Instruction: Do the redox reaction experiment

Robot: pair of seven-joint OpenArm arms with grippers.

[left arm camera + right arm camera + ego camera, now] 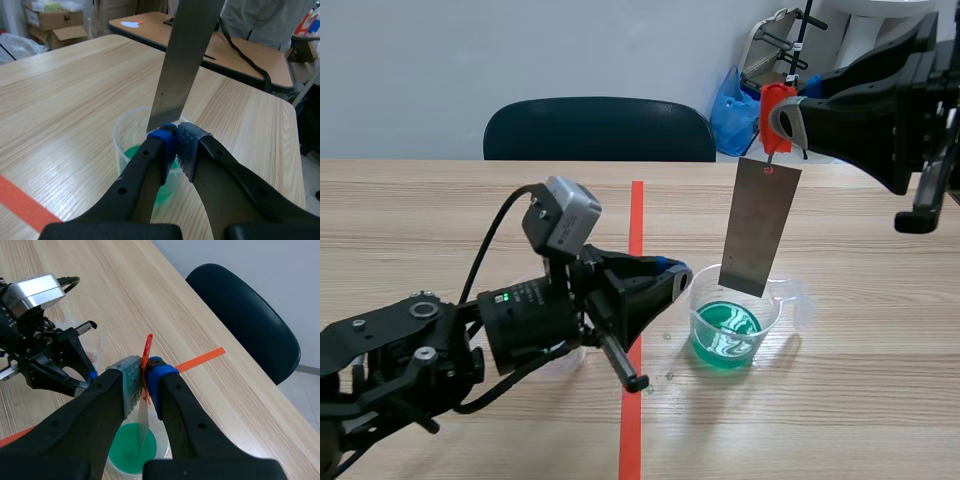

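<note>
Right gripper [780,122] pinches the red clip [775,100], its metal plate [760,228] dangling over the beaker [773,305] of green liquid [725,332]. Left gripper [672,274] is shut beside that beaker, holding nothing.

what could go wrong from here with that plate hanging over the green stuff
1. The metal plate hangs only from the red clip in the right end effector. It could swing or slip and splash the green liquid.
2. Its lower edge sits close to the beaker rim and to the left end effector, which is shut beside that rim. Lowering may strike them and tip the beaker.
</note>
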